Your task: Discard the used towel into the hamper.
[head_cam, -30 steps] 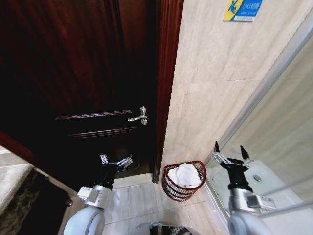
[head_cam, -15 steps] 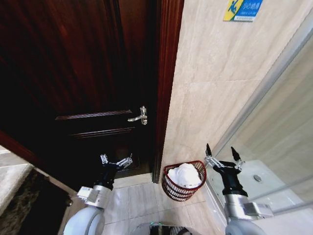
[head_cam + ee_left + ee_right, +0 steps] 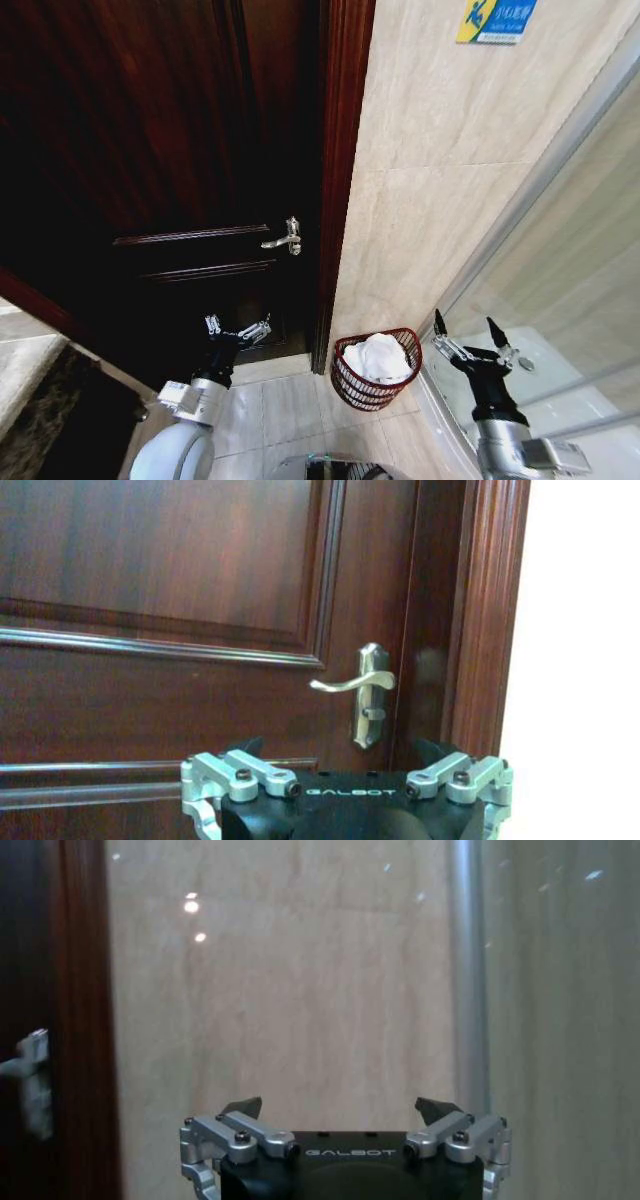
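GALBOT is printed in pale letters on the black body of my left gripper (image 3: 345, 754), just behind my fingers, and likewise on my right gripper (image 3: 342, 1111). High above my right fingers, a blue-and-yellow wall sign (image 3: 497, 19) carries writing too small to read.

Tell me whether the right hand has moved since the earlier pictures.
Yes. The right hand, open and empty, has drawn back to the right, away from the hamper holding the white towel, and sits lower in the head view than half a second ago.

Silver arms, black GALBOT-marked left tool (image 3: 345, 769)
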Robot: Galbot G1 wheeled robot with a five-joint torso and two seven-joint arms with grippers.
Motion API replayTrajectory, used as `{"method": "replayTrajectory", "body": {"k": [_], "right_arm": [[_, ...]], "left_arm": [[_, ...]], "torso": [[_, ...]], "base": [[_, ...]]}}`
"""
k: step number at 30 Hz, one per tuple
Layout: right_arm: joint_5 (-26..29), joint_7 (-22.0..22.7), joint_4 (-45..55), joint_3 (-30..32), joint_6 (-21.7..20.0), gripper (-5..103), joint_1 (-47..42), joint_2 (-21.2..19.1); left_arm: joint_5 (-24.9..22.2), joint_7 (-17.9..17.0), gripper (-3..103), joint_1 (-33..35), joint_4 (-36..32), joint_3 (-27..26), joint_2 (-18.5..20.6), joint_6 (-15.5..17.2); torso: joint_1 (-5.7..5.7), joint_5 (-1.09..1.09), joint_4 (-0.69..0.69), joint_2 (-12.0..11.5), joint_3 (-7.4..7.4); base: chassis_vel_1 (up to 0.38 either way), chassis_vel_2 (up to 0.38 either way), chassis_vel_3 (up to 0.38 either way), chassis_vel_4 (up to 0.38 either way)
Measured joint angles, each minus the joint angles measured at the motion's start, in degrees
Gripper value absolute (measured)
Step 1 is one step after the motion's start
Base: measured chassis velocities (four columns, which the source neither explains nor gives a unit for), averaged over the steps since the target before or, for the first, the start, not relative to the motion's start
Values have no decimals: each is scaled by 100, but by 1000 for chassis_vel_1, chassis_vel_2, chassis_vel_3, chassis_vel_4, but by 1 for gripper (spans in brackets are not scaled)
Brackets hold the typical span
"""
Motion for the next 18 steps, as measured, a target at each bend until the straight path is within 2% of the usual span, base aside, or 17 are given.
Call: {"method": "replayTrajectory", "body": {"k": [7,18], "right_arm": [[-534,117,-4,-459,361,100,-335,3],[-594,158,-9,-490,424,100,-327,21]], "left_arm": [[0,0,100,0,0,0,0,0],[0,0,100,0,0,0,0,0]], "torso": [[0,-1,-1,0,0],[0,-1,-1,0,0]], "base": [[0,0,0,0],[0,0,0,0]]}}
